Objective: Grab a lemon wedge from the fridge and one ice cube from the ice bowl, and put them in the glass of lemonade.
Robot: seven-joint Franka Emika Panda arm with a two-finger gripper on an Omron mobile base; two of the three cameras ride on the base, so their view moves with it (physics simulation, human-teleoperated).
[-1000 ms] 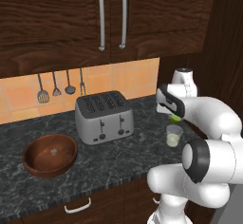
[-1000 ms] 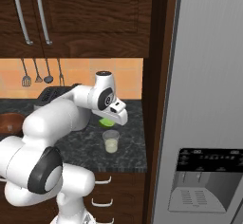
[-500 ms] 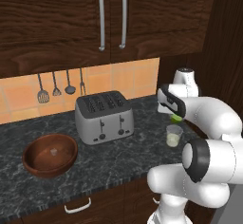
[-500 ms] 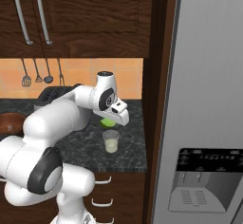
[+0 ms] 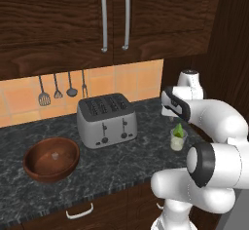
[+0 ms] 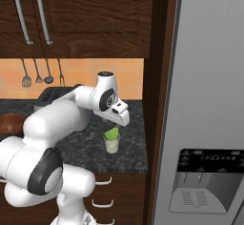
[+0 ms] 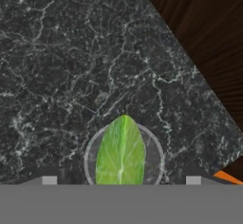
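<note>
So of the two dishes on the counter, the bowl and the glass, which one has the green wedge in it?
The glass of lemonade, the small clear tumbler right below the claw. The lemon wedge sticks up from its rim. The wooden ice bowl, left of the toaster, holds just a pale ice cube.

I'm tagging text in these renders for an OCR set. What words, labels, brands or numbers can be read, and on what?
None can be read.
Fridge dispenser panel: a row of small pale marks along its top, too small and blurred to read.
Toaster: knobs and levers on the front, no legible lettering.
Glass of lemonade, wooden bowl, cabinet doors: no markings.
</note>
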